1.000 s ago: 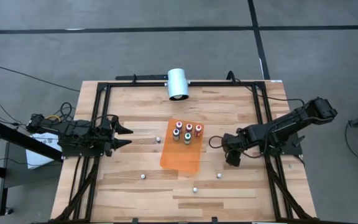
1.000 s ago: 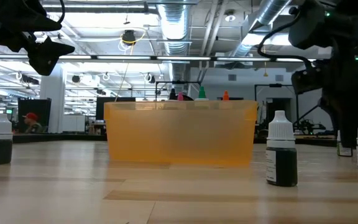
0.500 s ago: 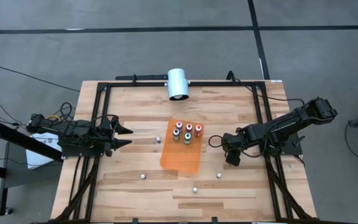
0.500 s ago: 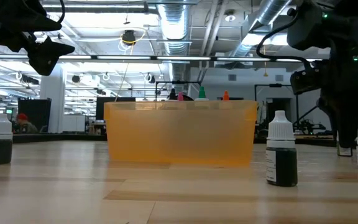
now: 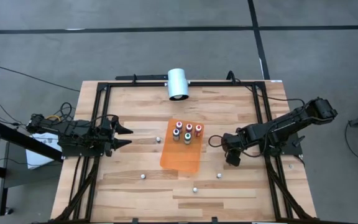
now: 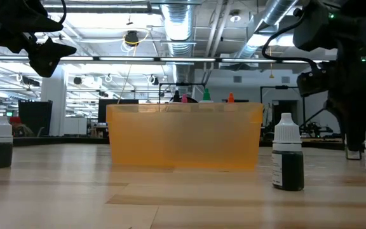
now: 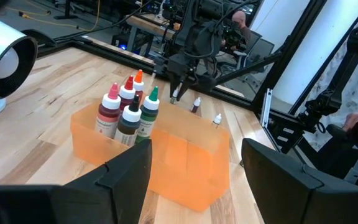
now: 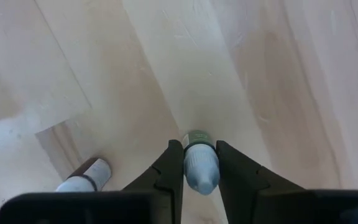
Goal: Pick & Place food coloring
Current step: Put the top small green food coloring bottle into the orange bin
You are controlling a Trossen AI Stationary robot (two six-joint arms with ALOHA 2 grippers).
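Note:
The food coloring is a set of tiny bottles. Five with coloured tops stand in the far end of the orange tray (image 5: 182, 149) (image 7: 166, 158). Several white-capped ones stand loose on the table: (image 5: 157, 140), (image 5: 142, 176), (image 5: 195, 189), (image 5: 218, 176). My right gripper (image 5: 232, 159) (image 8: 200, 163) points down right of the tray, shut on one loose bottle (image 8: 200, 168); another bottle (image 8: 83, 177) stands beside it. My left gripper (image 5: 126, 136) waits open at the table's left, aimed at the tray. My right gripper pinches a loose food coloring bottle between its two fingers (image 8: 173, 171), at the white cap (image 8: 201, 174). The fingers come from above, pointing down. The bottle is upright; its dark lower body (image 8: 197, 137) shows below the fingers, and I cannot tell whether it still touches the table.
A big white cylinder (image 5: 178, 84) lies at the table's far edge. A black frame (image 5: 104, 87) runs along the table's sides. Bare wood lies between the tray and either arm. A person's hand shows beyond the table (image 7: 353, 118).
In the low view my right gripper has closed a little around the bottle at the right. The bottles, the tray and the left arm have stayed where they were.

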